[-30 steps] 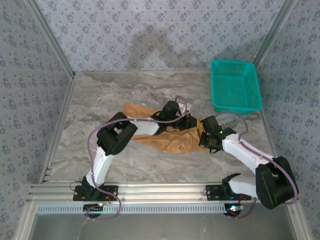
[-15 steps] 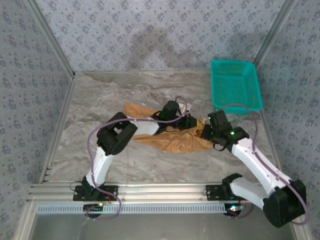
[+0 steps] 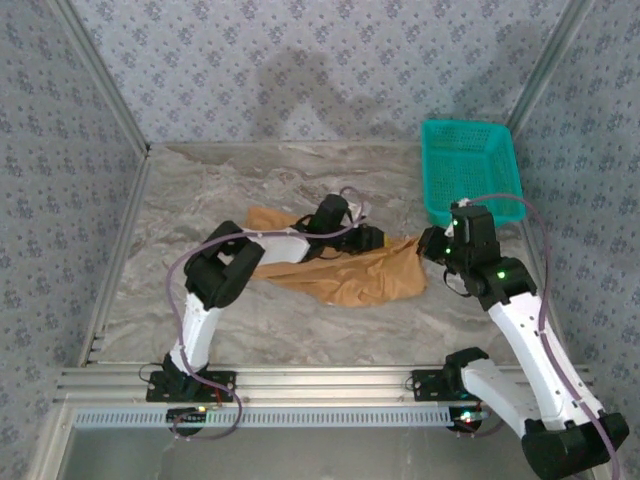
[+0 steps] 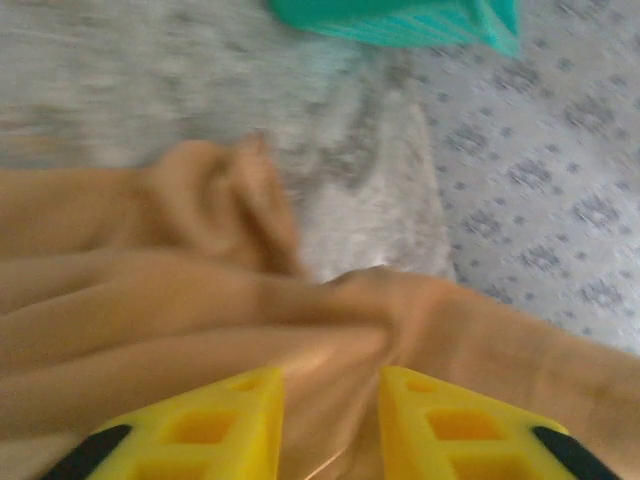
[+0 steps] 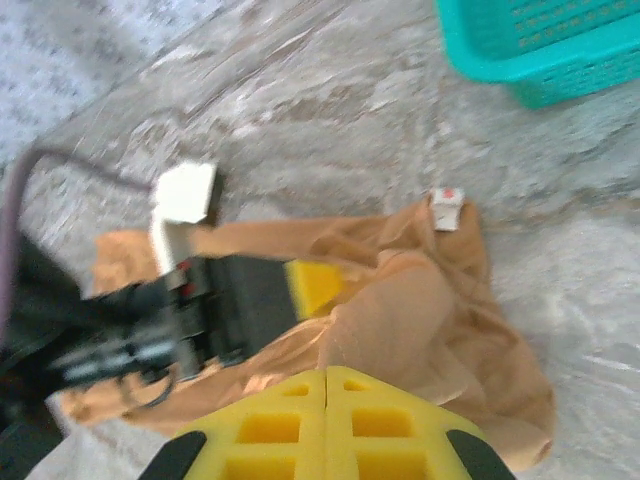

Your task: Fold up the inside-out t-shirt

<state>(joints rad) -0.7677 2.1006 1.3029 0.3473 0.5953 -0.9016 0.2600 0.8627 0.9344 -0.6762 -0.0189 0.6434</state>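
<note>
Left hand (image 4: 330, 400), fingers (image 4: 230, 420) apart, moves over the shirt (image 3: 345, 278) on the worktop (image 3: 200, 200); right hand (image 5: 326, 385), closed together, hovers by the shirt's right edge, near the basket (image 3: 470, 175).

Caramel-tan t-shirt (image 3: 350, 282) (white label (image 5: 446, 208)), teal mesh basket (image 3: 468, 124), grey marbled table (image 3: 200, 200), yellow jaws

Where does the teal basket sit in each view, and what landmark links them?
Top external: teal basket upper right, far right corner of the table.
Left wrist: basket along the top edge, right of centre.
Right wrist: basket in the top right corner, cropped.
Shared landmark: the orange-tan t-shirt, lower than the basket in every picture.
</note>
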